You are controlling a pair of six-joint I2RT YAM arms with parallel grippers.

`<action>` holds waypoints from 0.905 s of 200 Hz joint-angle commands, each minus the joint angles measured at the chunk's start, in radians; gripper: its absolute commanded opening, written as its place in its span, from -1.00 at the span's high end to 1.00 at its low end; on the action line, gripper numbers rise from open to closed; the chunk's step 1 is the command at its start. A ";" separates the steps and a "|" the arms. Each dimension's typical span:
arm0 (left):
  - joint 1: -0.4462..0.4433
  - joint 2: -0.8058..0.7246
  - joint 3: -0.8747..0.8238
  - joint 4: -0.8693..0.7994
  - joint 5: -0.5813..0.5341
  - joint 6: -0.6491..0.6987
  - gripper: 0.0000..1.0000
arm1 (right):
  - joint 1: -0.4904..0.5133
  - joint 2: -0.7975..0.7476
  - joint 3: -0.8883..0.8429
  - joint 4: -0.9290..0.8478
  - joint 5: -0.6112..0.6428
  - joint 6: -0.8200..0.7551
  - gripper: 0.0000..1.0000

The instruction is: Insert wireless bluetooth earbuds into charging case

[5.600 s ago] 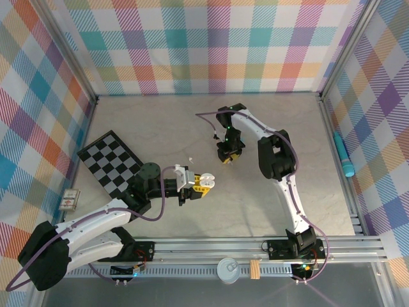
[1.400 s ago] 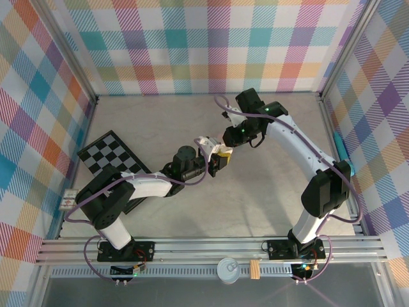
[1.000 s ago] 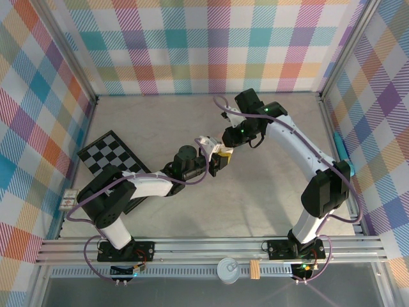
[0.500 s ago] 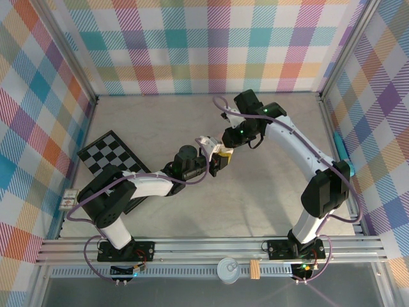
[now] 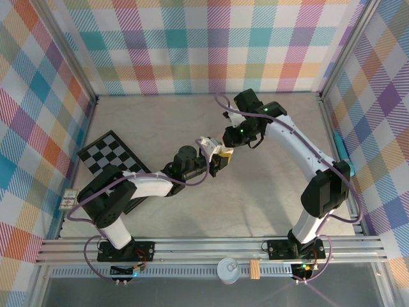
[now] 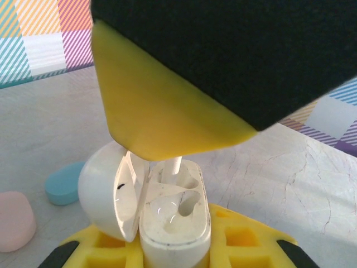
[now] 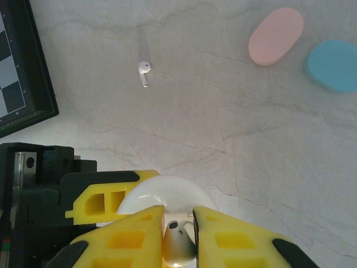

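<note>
The left gripper (image 6: 175,248) was clamped on the open white charging case (image 6: 174,220), its lid (image 6: 109,192) swung aside; directly above, the right gripper (image 7: 178,223) was pinched on a white earbud (image 7: 178,245), stem at a socket, depth unclear; a slight tilt would probably jam the stem on the socket rim, and pressing on could twist the case in the opposing grip; an early release might drop the bud; ahead of the right fingertips lay bare table (image 7: 251,139), a loose earbud (image 7: 144,71) farther ahead-left, a checkerboard (image 7: 14,72) at the left edge, pink (image 7: 276,36) and blue (image 7: 334,65) cases far ahead-right; nothing crowded a withdrawal.
</note>
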 commanded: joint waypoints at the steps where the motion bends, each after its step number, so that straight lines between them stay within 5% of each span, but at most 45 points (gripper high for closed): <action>1: -0.010 0.004 0.004 0.148 0.034 0.037 0.91 | 0.010 0.011 0.016 -0.062 -0.026 0.025 0.62; 181: -0.010 0.036 -0.031 0.209 0.024 0.151 0.93 | 0.011 0.023 0.026 -0.088 -0.057 0.014 0.60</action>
